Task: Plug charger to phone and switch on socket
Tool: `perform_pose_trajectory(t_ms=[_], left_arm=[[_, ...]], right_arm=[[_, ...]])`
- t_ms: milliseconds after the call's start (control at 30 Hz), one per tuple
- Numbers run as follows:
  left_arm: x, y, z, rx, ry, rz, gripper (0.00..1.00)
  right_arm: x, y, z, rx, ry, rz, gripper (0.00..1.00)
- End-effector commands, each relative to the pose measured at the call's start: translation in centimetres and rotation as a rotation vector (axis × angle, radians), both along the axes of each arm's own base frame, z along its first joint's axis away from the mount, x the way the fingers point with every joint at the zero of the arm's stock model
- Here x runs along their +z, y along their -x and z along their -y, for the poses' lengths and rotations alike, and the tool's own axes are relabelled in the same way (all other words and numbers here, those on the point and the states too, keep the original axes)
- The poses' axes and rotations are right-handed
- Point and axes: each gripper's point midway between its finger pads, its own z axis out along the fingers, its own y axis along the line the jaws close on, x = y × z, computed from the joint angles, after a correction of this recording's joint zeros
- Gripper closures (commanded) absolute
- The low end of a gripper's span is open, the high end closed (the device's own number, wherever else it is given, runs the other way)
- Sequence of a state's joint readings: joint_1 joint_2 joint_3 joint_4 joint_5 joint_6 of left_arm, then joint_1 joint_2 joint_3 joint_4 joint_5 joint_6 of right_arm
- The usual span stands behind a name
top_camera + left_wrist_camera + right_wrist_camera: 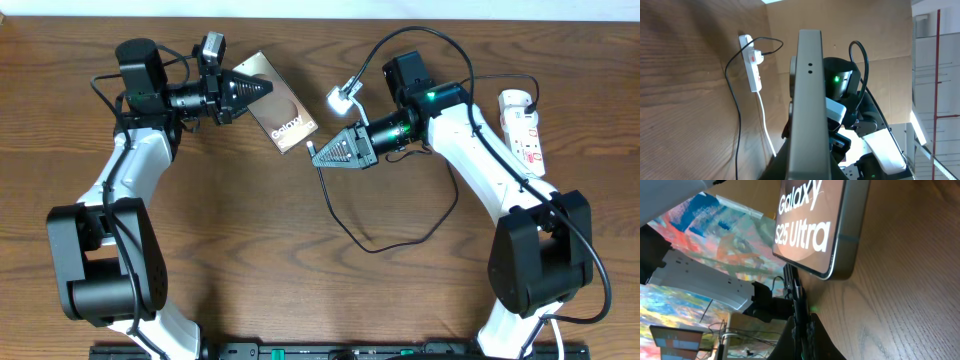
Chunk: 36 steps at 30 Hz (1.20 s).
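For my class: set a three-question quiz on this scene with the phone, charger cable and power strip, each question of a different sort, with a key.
1. True or false: no pincer touches the slim dark Galaxy smartphone.
2. What is the right pincer shut on? A) a white cord; B) the connector end of the thin black charger cable; C) nothing.
3. Fill in: the long white power strip lies on the ___ arm's side of the brown wooden table.
Key: 1 false, the left pincer is shut on one end of it; 2 B; 3 right.
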<state>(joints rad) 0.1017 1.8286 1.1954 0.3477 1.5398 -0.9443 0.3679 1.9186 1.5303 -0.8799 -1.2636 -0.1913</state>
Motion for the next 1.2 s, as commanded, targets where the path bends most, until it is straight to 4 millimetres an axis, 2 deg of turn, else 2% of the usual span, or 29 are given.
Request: perform_pose_trajectory(t_ms=[0,267,433,1033,1167], left_arm=[[1.4,1.0,0.5,-0.038,0.005,0.052,0.93],[1.4,1.4,1.9,-0.073,0.005,0.059,0.93],[1.5,1.4,1.8,-0.073,0.005,0.059,0.93],[1.4,1.4,1.8,-0.073,0.005,0.059,0.93],[1.4,1.4,1.8,-0.073,0.005,0.059,0.93]], right_arm=[[0.9,0.3,-0.2,0.016,-0.044,-0.014,0.99],[0.5,0.5,-0.5,0.018,-0.023,-0.008,0.99],[-0.2,0.7,-0.2,0.015,0.017,-0.017,0.99],[-0.2,0.8,-0.2,0.018,0.016,-0.014,0.99],[-0.2,0.3,0.3,0.001,0.015,-0.014,0.99]])
